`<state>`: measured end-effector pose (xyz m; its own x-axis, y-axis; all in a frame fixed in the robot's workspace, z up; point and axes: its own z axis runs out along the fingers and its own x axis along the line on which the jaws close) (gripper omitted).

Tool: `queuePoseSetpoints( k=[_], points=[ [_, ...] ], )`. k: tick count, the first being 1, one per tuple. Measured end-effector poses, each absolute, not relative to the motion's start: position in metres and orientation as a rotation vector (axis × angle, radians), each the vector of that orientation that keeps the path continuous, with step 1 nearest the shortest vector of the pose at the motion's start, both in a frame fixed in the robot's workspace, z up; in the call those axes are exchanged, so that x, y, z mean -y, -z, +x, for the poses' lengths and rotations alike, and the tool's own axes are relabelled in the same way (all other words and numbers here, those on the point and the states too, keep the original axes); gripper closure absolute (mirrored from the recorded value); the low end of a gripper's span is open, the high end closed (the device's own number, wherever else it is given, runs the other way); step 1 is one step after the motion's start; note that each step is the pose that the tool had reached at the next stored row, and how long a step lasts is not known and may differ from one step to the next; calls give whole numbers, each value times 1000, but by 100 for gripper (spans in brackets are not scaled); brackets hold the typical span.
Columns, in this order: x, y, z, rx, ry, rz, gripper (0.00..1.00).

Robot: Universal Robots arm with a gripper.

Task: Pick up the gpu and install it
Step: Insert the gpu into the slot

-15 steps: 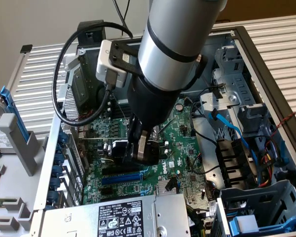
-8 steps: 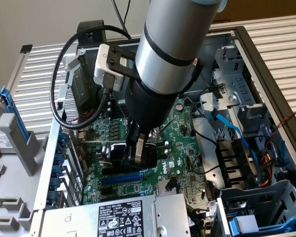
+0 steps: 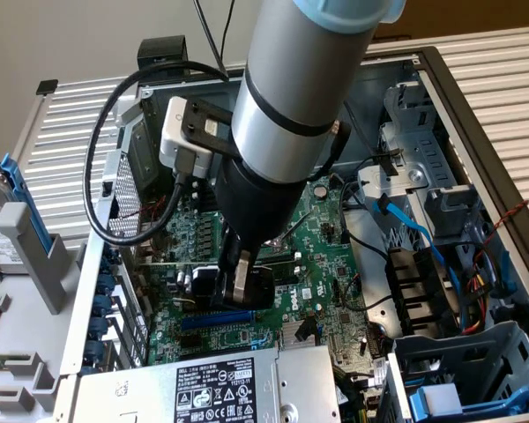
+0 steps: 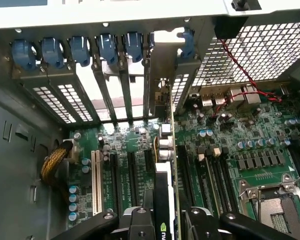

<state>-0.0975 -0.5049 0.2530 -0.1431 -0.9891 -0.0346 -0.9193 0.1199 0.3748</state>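
My gripper (image 3: 238, 278) is down inside the open computer case, shut on the gpu (image 3: 264, 287). The gpu's black cooler block sits between the fingers, just above the green motherboard (image 3: 331, 256) and beside a blue expansion slot (image 3: 216, 319). In the wrist view the gpu (image 4: 163, 192) stands on edge between my fingertips (image 4: 140, 226). It lies in line with the long black slots (image 4: 131, 175), and its silver end bracket (image 4: 162, 75) is up against the rear slot openings. Whether its lower edge sits in a slot is hidden.
Blue retention clips (image 4: 80, 50) line the rear slot covers. A white slot (image 4: 96, 182) and the CPU socket (image 4: 275, 200) flank the card. The power supply (image 3: 194, 388), the drive cage (image 3: 423, 176) with blue cables, and the case walls close in around the arm.
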Motion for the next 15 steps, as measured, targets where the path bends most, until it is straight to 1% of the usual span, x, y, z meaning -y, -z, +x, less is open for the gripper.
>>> queuePoseSetpoints(
  k=[4,9,15],
  points=[
    [505,-252,-98,2172,454,1892,71],
    [505,-248,-101,2170,437,1886,71],
    [505,-248,-101,2170,437,1886,71]
  ],
)
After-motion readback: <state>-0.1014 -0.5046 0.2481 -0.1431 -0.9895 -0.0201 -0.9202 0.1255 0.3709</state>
